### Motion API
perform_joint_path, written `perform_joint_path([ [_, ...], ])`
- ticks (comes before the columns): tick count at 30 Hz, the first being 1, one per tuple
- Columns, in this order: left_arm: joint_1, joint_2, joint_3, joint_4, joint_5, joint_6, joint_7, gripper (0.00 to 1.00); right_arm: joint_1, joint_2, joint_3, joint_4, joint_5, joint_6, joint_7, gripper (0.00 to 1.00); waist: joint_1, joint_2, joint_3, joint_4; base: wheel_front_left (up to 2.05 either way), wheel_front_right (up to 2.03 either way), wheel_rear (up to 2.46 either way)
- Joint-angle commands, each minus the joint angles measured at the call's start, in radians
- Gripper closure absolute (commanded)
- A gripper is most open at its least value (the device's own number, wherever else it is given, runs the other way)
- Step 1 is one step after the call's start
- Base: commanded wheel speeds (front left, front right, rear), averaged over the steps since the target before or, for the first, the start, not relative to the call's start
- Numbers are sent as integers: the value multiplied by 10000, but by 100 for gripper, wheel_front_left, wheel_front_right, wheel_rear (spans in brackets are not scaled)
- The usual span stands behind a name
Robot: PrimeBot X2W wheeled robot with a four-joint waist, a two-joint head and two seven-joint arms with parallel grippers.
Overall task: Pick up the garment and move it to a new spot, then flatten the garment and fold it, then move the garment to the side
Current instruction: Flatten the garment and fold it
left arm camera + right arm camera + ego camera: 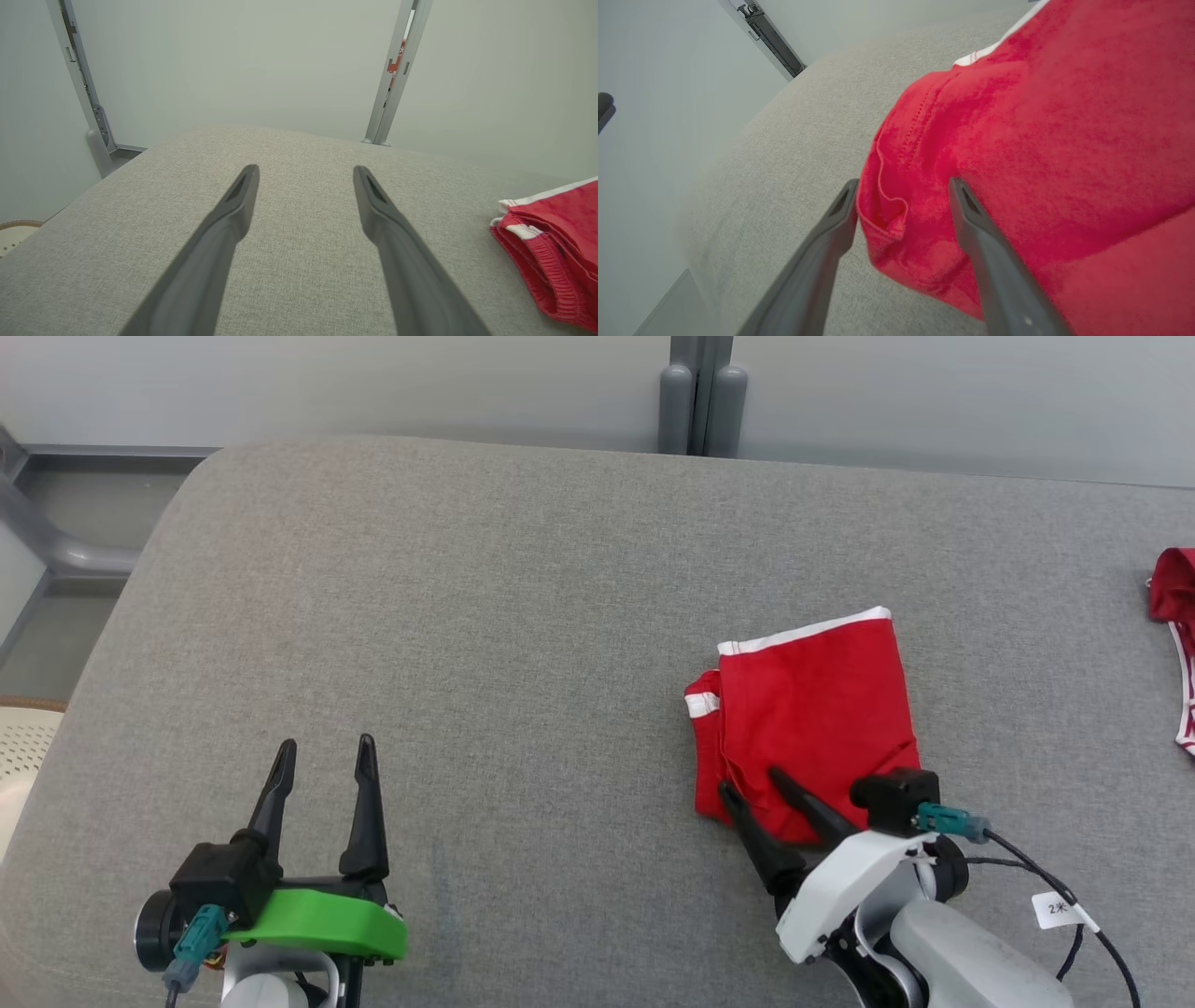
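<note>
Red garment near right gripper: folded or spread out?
Folded. The garment lies as a compact block, doubled layers showing along its left edge.

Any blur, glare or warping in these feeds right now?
Head view: even soft light, no glare, folded red garment sharp. Left wrist view: wide-angle bend in the wall posts, left gripper crisp. Right wrist view: garment very close and slightly soft.
</note>
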Motion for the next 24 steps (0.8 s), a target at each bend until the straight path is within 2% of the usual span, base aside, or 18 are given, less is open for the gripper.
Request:
perform_joint_path([
  [1,-96,21,15,16,-53,33,1,0,-138,-112,-103,-100,39,-7,-100,0,0,0,-26,-33,0,0,0],
  [6,-5,21,105,-28,19,17,1,0,-172,-434,-826,-579,-113,-7,-217,0,0,0,-84,-121,0,0,0],
  [10,23,21,143,-58,55,-6,-1,0,-44,-607,-1858,-1017,-380,-7,-209,0,0,0,-81,-162,0,0,0],
  [18,-119,21,36,-100,64,-44,1,0,-267,-662,-3120,-861,-1486,-7,-208,0,0,0,108,-87,0,0,0],
  [19,-154,21,12,-102,56,-46,1,0,-335,-634,-3207,-789,-1639,-7,-208,15,0,0,140,-65,0,0,0],
  [20,-194,21,-20,-104,43,-42,1,0,-410,-630,-3249,-688,-1889,-7,-209,70,0,0,186,-32,0,0,0],
  [21,-220,21,-36,-102,31,-39,-1,0,-461,-610,-3276,-594,-2060,-7,-209,90,0,0,224,-7,0,0,0],
  [22,-245,21,-58,-102,10,-29,1,0,-515,-553,-3301,-454,-2256,-7,-209,100,0,0,273,28,0,0,0],
  [24,-301,22,-93,-101,-24,-17,1,0,-659,-433,-3322,-190,-2511,-7,-209,100,0,0,370,98,0,0,0],
])
